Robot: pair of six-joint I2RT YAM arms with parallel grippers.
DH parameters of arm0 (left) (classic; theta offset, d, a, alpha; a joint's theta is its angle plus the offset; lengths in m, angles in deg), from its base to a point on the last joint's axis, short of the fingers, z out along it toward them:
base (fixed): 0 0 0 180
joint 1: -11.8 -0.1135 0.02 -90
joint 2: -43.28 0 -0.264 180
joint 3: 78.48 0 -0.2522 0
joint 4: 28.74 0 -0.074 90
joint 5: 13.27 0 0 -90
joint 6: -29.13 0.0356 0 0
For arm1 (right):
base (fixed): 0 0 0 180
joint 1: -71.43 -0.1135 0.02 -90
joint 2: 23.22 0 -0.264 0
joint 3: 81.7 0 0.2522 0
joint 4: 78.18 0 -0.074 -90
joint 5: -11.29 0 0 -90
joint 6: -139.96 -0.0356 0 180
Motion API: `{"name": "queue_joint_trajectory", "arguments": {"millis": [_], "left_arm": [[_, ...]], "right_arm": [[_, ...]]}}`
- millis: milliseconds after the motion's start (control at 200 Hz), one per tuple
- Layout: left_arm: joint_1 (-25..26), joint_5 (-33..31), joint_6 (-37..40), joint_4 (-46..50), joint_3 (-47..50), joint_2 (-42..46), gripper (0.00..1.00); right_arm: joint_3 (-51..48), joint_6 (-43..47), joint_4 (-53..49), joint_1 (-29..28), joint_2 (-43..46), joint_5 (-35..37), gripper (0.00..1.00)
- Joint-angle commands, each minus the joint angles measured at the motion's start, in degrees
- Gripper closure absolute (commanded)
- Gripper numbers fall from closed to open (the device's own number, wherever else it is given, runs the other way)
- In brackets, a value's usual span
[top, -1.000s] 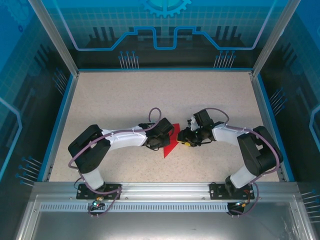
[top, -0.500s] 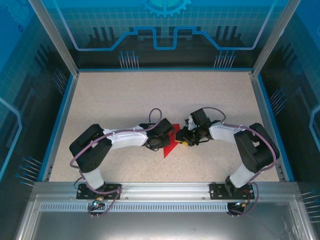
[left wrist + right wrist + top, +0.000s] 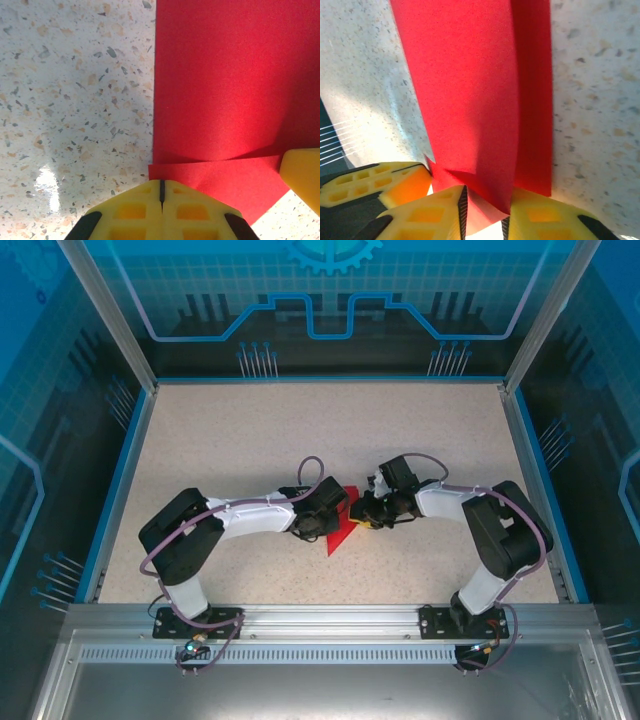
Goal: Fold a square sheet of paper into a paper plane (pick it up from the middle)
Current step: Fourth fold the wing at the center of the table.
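Narrower now, right fingers (image 3: 545,222) astride the paper (image 3: 465,90), perhaps pinching; left fingers (image 3: 135,212) closed at its edge.

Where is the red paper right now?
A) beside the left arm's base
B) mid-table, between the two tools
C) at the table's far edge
B: the paper lies mid-table, with the left tool at one side of it and the right tool at the other.
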Motion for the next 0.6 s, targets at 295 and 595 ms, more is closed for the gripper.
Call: {"name": "queue_joint_trajectory", "arguments": {"millis": [295, 595], "left_arm": [[-0.9, -2.0, 1.9, 2.8, -1.1, 0.5, 0.97], [-1.1, -1.9, 2.2, 3.3, -1.1, 0.5, 0.97]], "right_arm": [[0.7, 3.7, 2.9, -0.8, -4.1, -6.0, 0.76], [-2.7, 2.0, 7.1, -0.4, 0.0, -5.7, 0.59]]}}
